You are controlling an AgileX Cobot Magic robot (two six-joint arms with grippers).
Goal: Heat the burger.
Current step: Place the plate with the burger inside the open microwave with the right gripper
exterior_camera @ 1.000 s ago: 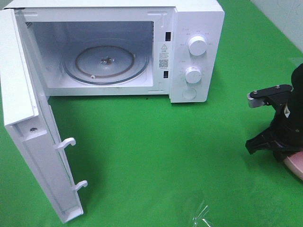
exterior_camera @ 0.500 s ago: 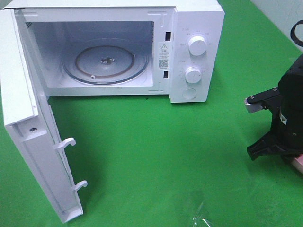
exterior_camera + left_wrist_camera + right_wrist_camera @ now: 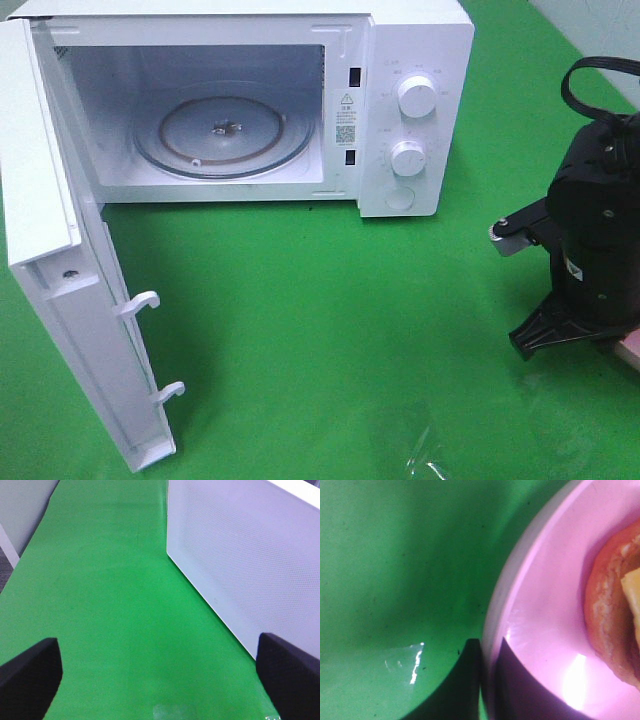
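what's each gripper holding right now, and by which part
The right gripper pinches the pink plate by its rim, burger on it. The left gripper is open, holding nothing.

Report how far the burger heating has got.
Done: the microwave door stands open and the glass turntable is bare. In hand: the right pincer looks clamped on the rim of the pink plate carrying the burger, outside the microwave. Left: carry the plate onto the turntable, shut the door, set the knobs.
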